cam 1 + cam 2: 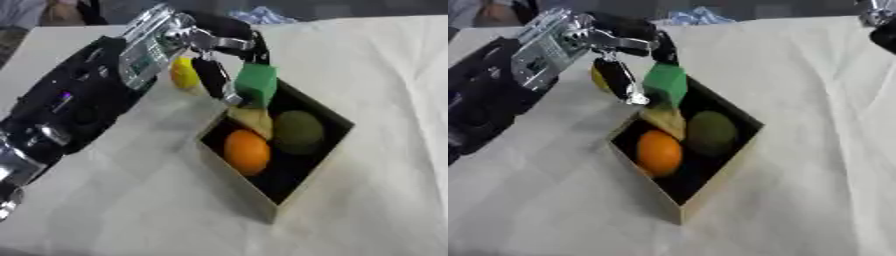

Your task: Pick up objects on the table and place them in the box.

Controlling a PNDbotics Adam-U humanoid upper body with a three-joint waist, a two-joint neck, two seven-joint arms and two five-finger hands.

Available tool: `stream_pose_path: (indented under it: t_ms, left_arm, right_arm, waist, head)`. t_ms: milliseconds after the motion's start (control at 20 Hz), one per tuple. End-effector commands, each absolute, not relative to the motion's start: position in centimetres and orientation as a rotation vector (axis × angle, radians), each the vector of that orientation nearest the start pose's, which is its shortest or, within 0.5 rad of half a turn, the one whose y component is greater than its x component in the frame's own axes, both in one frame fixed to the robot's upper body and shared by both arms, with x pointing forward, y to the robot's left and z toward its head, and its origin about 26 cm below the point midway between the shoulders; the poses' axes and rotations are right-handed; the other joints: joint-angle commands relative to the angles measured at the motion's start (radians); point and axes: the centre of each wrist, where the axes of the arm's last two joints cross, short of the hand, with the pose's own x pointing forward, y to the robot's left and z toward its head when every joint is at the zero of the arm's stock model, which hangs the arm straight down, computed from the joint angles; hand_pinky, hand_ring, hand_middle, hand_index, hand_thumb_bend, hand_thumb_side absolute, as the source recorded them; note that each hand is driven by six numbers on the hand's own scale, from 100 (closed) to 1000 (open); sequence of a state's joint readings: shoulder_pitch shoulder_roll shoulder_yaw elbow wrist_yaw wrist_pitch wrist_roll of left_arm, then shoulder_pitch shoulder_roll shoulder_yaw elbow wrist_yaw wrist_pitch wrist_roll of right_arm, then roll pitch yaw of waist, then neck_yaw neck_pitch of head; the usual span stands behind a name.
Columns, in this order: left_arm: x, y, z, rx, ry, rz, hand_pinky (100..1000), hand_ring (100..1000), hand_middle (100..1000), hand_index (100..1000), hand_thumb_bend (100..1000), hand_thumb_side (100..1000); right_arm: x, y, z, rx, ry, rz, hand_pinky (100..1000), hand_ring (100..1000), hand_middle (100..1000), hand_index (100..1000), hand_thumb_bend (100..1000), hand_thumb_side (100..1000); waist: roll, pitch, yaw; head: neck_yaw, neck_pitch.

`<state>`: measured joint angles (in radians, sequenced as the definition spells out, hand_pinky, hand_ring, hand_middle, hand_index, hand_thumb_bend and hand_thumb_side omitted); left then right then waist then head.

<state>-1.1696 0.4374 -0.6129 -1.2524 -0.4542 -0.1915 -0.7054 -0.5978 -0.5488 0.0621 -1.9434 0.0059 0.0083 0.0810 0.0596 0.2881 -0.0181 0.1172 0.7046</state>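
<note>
My left hand reaches in from the left and pinches a green block between its dark fingers. The block hangs over the far corner of the open box, just above the things inside. In the box lie an orange, a dull green round fruit and a tan wedge-shaped piece. A yellow rounded object sits on the table behind the hand, partly hidden by it. Only a small part of my right hand shows at the upper right corner.
The box stands diagonally on a pale tablecloth. A crumpled blue-white thing lies at the far edge of the table. Bare cloth lies in front of and to the right of the box.
</note>
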Motion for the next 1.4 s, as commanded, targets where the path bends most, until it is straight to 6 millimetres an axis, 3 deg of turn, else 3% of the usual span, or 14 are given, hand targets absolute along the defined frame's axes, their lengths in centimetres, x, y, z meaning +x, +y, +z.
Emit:
stream_pose_path:
  t_ms: [50,250,450,700,850,1200,1400]
  left_arm:
    - [42.5,10.8,29.4,-0.561,2.069,2.858,802,766,743,835,403,441]
    - [42.4,10.6,29.2,-0.548,2.020,2.876,833,810,803,888,537,507]
    - [42.4,10.8,29.4,-0.583,2.010,2.864,838,818,813,907,588,519]
    - [41.8,11.4,30.7,-0.661,2.101,2.743,838,820,815,912,590,502]
    - [41.4,12.2,31.5,-0.720,2.160,2.672,833,813,804,897,511,481]
    - [43.7,19.7,34.2,-1.196,2.341,2.641,821,809,775,856,481,428]
    - [45.2,22.1,34.7,-1.397,2.375,2.734,824,819,788,869,522,448]
  right_arm:
    - [31.4,-25.1,30.1,-0.275,-2.454,0.777,918,908,672,750,100,433]
    - [31.4,-25.1,30.1,-0.271,-2.455,0.774,918,908,672,750,100,435]
    - [31.4,-25.1,30.0,-0.270,-2.453,0.770,918,908,672,750,100,433]
    - [31.4,-25.1,30.0,-0.270,-2.452,0.769,918,908,673,750,100,431]
    - [31.4,-25.1,30.0,-0.271,-2.453,0.768,918,908,673,750,100,429]
    - [31.3,-25.3,30.0,-0.293,-2.455,0.762,917,907,674,750,100,423]
    - [31.3,-25.3,30.1,-0.297,-2.459,0.763,917,907,674,750,100,423]
  waist:
    - [-0.005,-0.018,-0.001]
    - [-0.004,-0.017,-0.002]
    - [-0.005,-0.019,-0.002]
    - [-0.006,-0.023,0.001]
    - [-0.006,-0.026,0.002]
    - [-0.003,-0.028,0.009]
    - [-0.002,-0.026,0.007]
  head:
    - [0.003,0.004]
    - [0.004,0.004]
    - [0.003,0.004]
    - [0.001,0.004]
    - [0.000,0.002]
    - [-0.012,0.003]
    - [-0.012,0.000]
